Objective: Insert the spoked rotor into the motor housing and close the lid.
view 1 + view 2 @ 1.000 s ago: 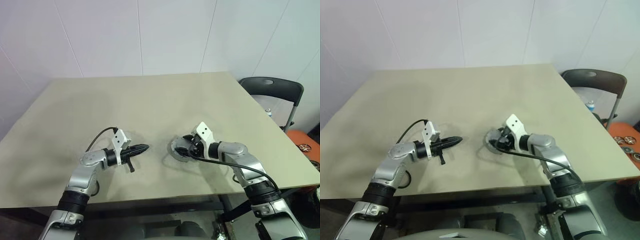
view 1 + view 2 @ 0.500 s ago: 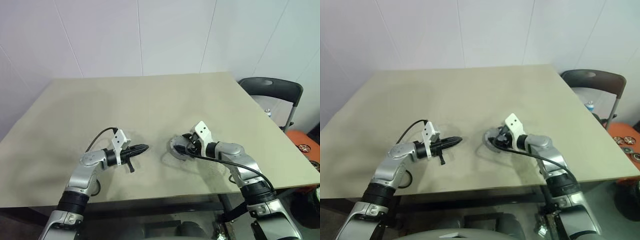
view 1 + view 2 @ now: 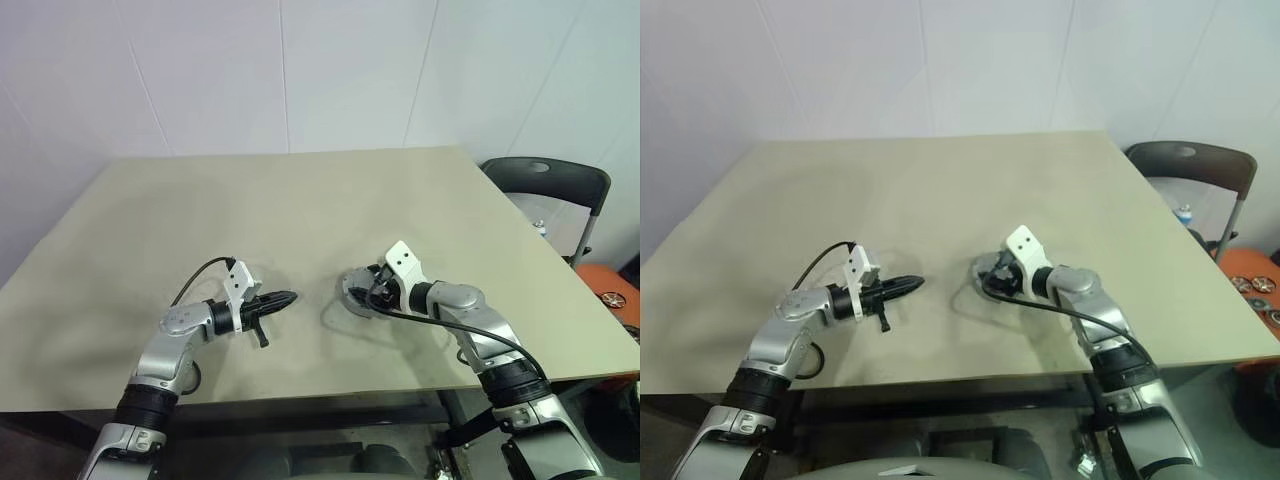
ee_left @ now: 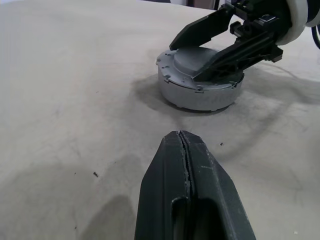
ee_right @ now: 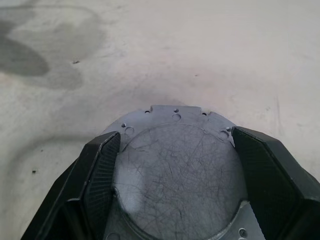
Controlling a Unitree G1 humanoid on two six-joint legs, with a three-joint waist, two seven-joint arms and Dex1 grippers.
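Nothing much is shifting since earlier: I'm keeping my right gripper point(image 5: 170, 200) wide astride the lid point(image 4: 199, 70), pressing it closed next, left gripper point(image 4: 186, 150) pinched empty.

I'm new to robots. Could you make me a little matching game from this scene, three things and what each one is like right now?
Things:
1. left gripper
2. right gripper
3. lid

States:
A. silvery-grey disc on top of the round unit on the table
B. fingers pressed together, holding nothing
C. fingers spread, one on each side of the disc

Pairs: 1-B, 2-C, 3-A
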